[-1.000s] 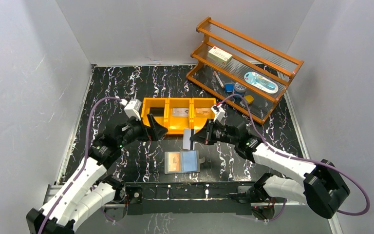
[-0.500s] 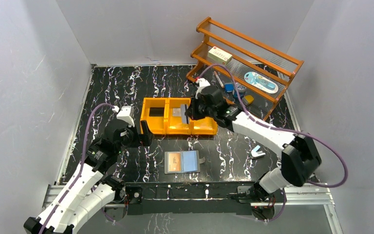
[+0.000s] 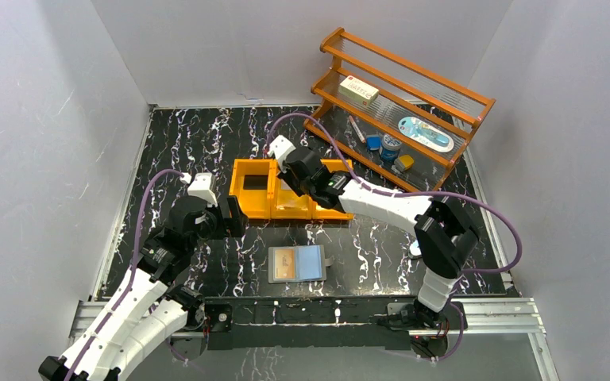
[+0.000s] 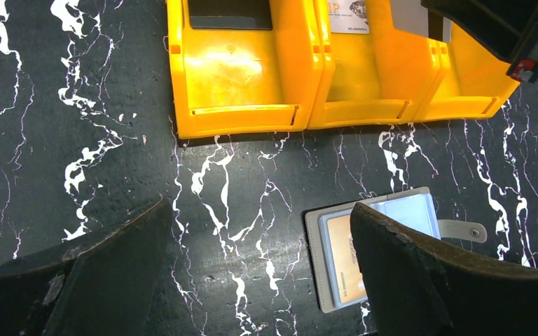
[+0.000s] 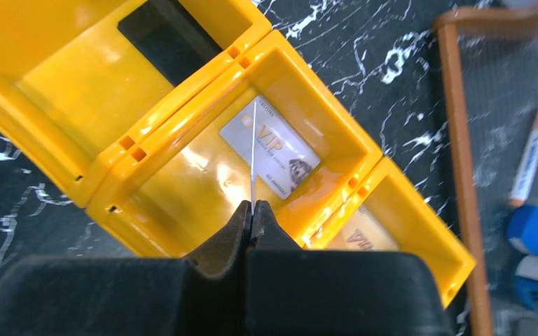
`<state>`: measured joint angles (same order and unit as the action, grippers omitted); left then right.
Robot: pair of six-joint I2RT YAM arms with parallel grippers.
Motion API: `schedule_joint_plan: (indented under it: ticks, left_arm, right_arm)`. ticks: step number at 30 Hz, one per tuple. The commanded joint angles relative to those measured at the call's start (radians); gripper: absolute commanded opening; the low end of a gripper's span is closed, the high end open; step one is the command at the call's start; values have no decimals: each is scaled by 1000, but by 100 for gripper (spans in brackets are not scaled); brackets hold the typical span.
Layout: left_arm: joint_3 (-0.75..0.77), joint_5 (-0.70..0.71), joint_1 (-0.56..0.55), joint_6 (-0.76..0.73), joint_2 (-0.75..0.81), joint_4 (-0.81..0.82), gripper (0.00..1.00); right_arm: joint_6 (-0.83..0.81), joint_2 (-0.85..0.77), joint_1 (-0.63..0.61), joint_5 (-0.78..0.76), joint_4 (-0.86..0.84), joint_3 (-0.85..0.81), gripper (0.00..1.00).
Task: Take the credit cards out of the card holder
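- The right gripper (image 5: 252, 213) has swung in the last second from just above the card holder (image 3: 297, 263) out over the orange bin (image 3: 248, 213), and it is now above the middle compartment.
- Its jaws are clenched on a card (image 5: 253, 154), seen edge-on and pointing down at the silver VIP card (image 5: 273, 150) already lying in that compartment.
- The left gripper (image 4: 259, 266) has pulled back a little from the bin's near left corner. It hovers with its jaws spread wide, gripping nothing.
- In the bin, a black card (image 5: 168, 38) sits in the left compartment and a tan one (image 5: 361, 238) in the right.
- The holder lies open on the table, near of the bin, and one tan-orange card (image 4: 340, 262) still shows in its left leaf.
- So this card looks about to be dropped, leaving at least one more to pull out.
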<state>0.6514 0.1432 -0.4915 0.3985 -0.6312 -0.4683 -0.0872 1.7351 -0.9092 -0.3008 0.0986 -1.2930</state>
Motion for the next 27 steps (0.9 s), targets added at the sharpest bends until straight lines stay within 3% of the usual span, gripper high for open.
schedule_joint_plan:
  ticks: [1, 4, 12, 27]
  left_arm:
    - [7, 23, 7, -19, 7, 11, 98]
    - [6, 15, 7, -22, 8, 13, 98]
    - [7, 8, 7, -36, 3, 14, 98]
    - [7, 10, 7, -41, 2, 13, 98]
  right_arm:
    - [-260, 39, -9, -77, -149, 13, 0]
    - [-392, 85, -11, -19, -104, -6, 0]
    - [-590, 182, -11, -100, -123, -39, 0]
    - [-704, 285, 3, -91, -217, -80, 0]
